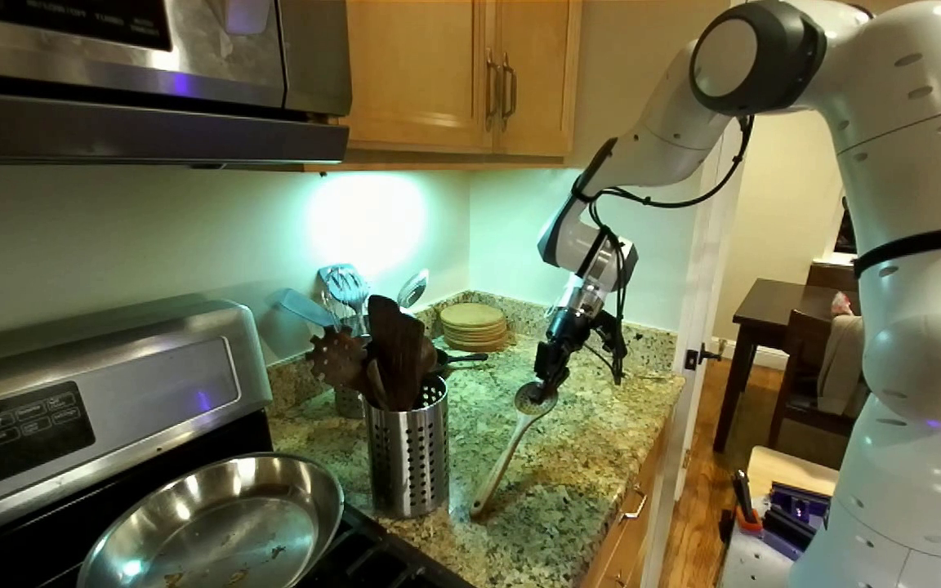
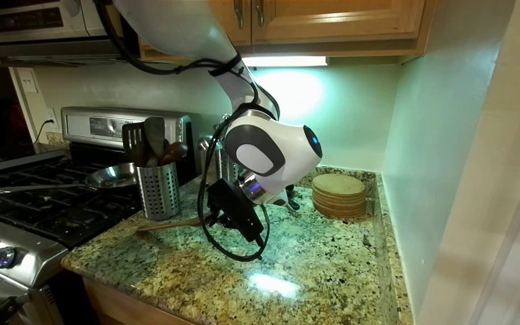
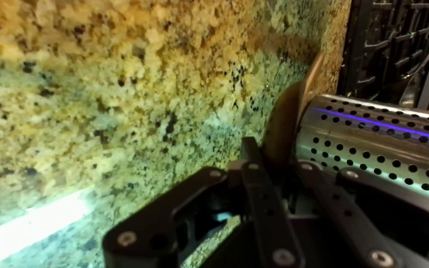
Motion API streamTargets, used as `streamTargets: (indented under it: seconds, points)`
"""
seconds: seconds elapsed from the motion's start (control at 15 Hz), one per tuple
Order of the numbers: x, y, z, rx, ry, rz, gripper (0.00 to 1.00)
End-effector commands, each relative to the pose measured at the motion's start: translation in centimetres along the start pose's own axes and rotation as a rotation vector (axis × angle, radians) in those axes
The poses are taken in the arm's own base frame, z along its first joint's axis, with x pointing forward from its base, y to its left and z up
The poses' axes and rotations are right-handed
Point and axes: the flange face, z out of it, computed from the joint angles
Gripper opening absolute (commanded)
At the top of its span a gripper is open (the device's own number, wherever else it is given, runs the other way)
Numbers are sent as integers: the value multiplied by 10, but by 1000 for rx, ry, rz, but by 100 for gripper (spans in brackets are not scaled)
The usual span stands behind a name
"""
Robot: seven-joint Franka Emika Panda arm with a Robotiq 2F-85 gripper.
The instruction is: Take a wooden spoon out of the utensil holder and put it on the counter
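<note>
Placement looks like the step in hand: the wooden spoon is out of the perforated steel canister and slants just beside it, its bowl raised, its handle end low over or on the granite table; contact I cannot confirm. The tool appears clamped on the bowl. Next it should lower that bowl until the spoon lies flat, then let go without knocking the canister. Inside the canister stand dark utensils, among them a slotted turner and a perforated, scallop-edged server. A second perforated canister behind seems to hold a slotted metal spoon. The frying pan carries flecks of brown residue.
</note>
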Motion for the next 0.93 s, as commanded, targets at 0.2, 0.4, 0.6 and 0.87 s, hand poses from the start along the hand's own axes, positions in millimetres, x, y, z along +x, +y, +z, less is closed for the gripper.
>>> streamTargets:
  seconds: [0.2, 0.4, 0.6, 0.87]
  points:
    - [7, 36, 11, -31, -29, -31, 17]
    - [8, 39, 11, -63, -43, -43, 40]
    - [3, 48, 7, -180, -55, -64, 67]
    - [-3, 36, -8, -304, -57, -137, 96]
